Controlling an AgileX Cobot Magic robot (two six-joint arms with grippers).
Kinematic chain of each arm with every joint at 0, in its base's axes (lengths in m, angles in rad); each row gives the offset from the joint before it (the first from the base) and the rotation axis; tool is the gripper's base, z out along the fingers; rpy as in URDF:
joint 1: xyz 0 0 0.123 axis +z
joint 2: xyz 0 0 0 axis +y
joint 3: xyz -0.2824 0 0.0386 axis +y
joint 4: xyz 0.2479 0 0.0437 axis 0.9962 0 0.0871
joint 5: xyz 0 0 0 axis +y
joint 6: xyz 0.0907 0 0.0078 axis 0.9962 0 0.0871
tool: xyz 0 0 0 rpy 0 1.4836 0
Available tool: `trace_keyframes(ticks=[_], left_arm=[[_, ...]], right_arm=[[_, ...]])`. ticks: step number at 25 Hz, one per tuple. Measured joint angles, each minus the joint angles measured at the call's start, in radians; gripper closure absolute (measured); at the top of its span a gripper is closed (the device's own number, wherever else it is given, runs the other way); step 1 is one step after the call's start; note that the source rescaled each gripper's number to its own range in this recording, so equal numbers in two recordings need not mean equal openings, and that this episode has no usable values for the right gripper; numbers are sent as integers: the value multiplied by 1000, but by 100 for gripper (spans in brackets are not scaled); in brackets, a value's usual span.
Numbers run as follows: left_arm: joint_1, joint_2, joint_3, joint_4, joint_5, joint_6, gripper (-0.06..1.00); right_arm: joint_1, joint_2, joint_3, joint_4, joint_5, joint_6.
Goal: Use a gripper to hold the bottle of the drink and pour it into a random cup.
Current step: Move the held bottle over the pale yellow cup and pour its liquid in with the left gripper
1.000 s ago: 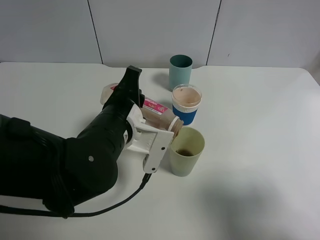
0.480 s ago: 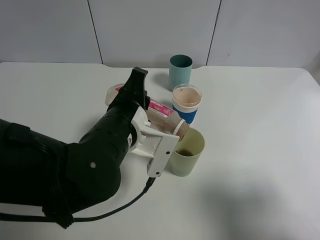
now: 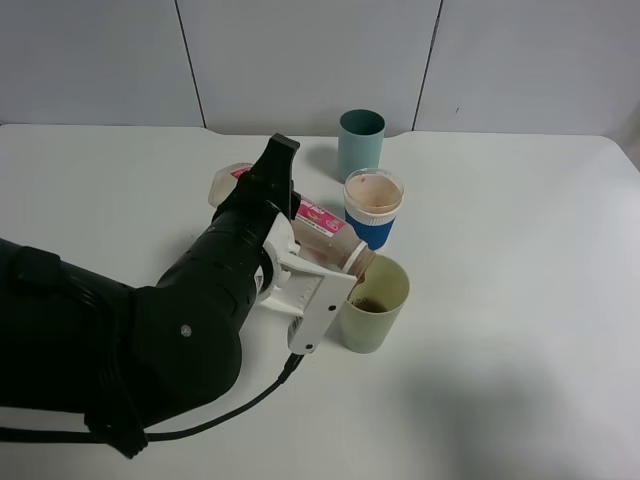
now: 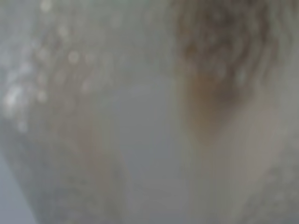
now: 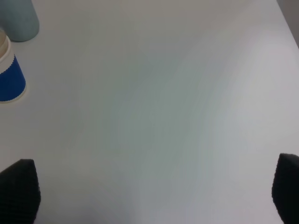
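Note:
In the exterior high view my left gripper (image 3: 300,242), white-fingered on a bulky black arm, is shut on the bottle of the drink (image 3: 326,232). The bottle lies tilted almost flat, its tan-rimmed mouth over the far-left rim of the pale yellowish-green cup (image 3: 375,305). A little dark liquid shows at the bottom of that cup. The left wrist view is filled by a blurred close-up of the bottle (image 4: 205,93) with a brown smear. My right gripper (image 5: 152,196) is open over bare table, with nothing between its dark fingertips (image 5: 18,189).
A blue-and-white paper cup (image 3: 373,208) holding beige liquid stands just behind the yellowish-green cup, and a teal cup (image 3: 360,142) stands behind that. Both also show in the right wrist view, the paper cup (image 5: 9,74) and the teal cup (image 5: 18,18). A black cable (image 3: 240,405) trails from the left arm.
The left gripper has barely moved, keeping the bottle's mouth over the cup's rim. The cups have not moved.

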Motion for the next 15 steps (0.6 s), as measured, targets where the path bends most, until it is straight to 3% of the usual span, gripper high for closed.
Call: trace_keyframes(ticks=[15], left_arm=[[0, 0, 0, 0, 3, 66, 89]], right_arm=[[0, 0, 0, 0, 0, 0]])
